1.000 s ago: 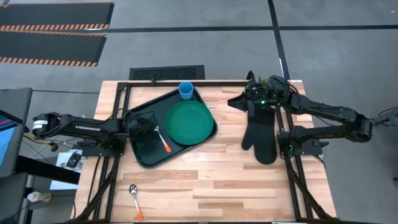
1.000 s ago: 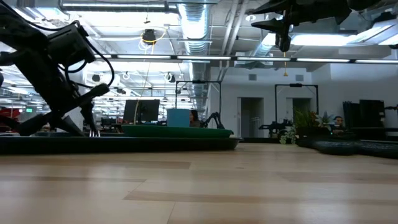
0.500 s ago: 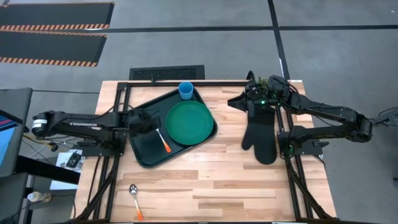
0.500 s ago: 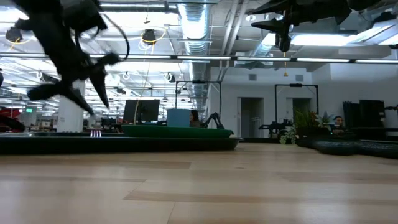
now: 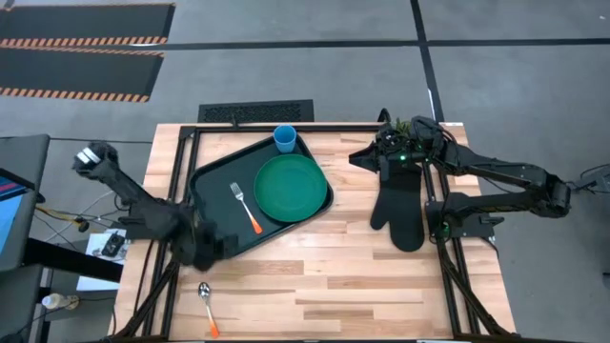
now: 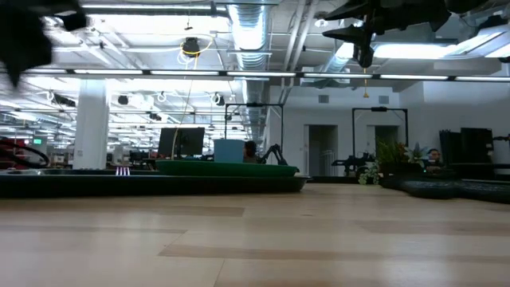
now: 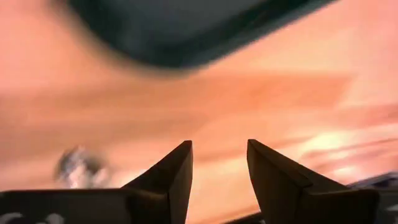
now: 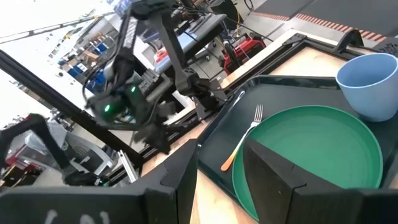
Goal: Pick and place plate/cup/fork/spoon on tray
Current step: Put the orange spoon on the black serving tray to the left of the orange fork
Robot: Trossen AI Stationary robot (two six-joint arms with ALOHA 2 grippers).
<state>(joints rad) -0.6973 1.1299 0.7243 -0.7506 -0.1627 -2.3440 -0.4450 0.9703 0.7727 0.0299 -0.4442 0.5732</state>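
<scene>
the tray (image 5: 212,238) sits at an angle in the upper middle of the high view, and three of the four things are already on it: the plate (image 5: 291,187) fills its right half, the cup (image 5: 285,139) stands at its top corner just above the plate, and the fork (image 5: 244,207) lies on the dark floor of the tray just left of the plate, tines up-frame, orange handle down-right. the spoon (image 5: 206,307) is the only one left out, lying on the bare wood in the lower left of the frame, bowl up, orange end down, well clear of the tray.

the left gripper (image 5: 205,250) hangs over the tray's lower left corner, between fork and spoon, blurred with motion. in its own wrist view its fingers (image 7: 168,180) stand apart with nothing between them, and a grey smudge that is probably the spoon's bowl (image 7: 79,167) shows off to the lower left.

so the step in hand looks like the reach for the spoon. i'd say it wants to come down square across the thin handle with the fingers straddling it, low enough to pinch against the table, since a flat spoon skids easily.

the right gripper (image 5: 379,155) waits in the upper right above the black oven mitt (image 5: 400,208), its fingers (image 8: 273,180) apart and empty.
</scene>
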